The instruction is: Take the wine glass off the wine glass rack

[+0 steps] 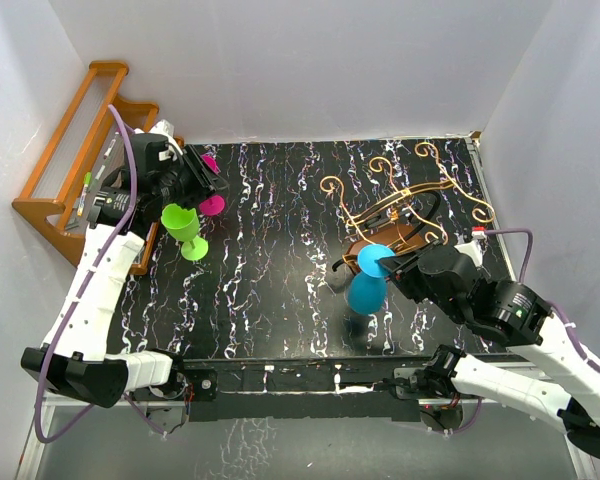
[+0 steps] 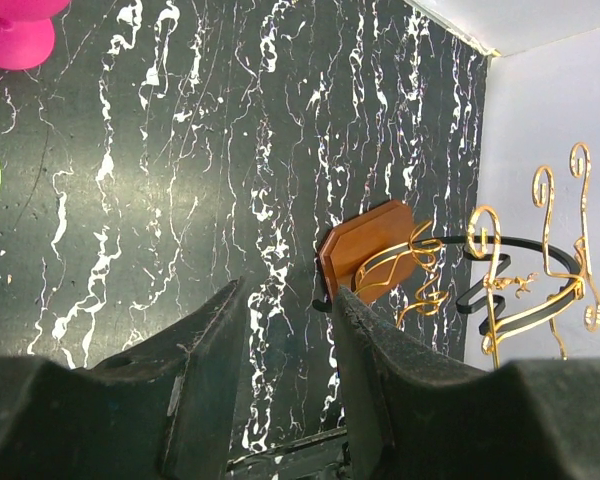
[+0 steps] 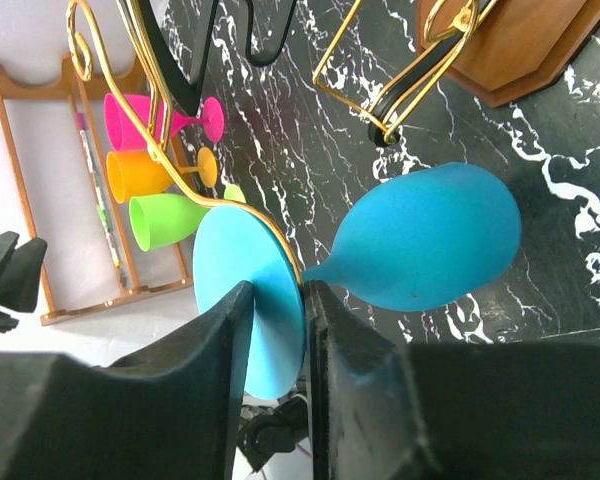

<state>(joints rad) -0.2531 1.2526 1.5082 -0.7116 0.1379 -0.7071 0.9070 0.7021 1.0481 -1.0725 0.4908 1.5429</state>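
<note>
While the right gripper (image 3: pixel 278 292) is closing its two fingers on the flat blue foot (image 3: pixel 230 262) of the wine glass (image 3: pixel 420 250), the glass is hanging upside down at the near end of the wine glass rack (image 1: pixel 400 205). Its bowl is pointing down toward the black marbled table (image 1: pixel 270 290). The grasp, then, is not quite done: the jaws are still closing on the edge of the foot from both sides.

The removal is not looking finished either. One gold wire arm (image 3: pixel 156 150) is running right up against the foot where the stem is meeting it, so the glass is probably sitting in its slot or just at the open end. The pictures are not settling whether it is touching the wire or is already clear of it. What is remaining, by this reading, is finishing the grip, sliding the foot out along the arm, away from the brown base (image 3: pixel 510 45), and then carrying the glass free.

The left gripper (image 2: pixel 290 295) is playing no part. Its fingers are standing apart with nothing between them, over by the green glass (image 1: pixel 183 222) and the pink glass (image 1: pixel 212 204) at the far left, well apart from the rack.
</note>
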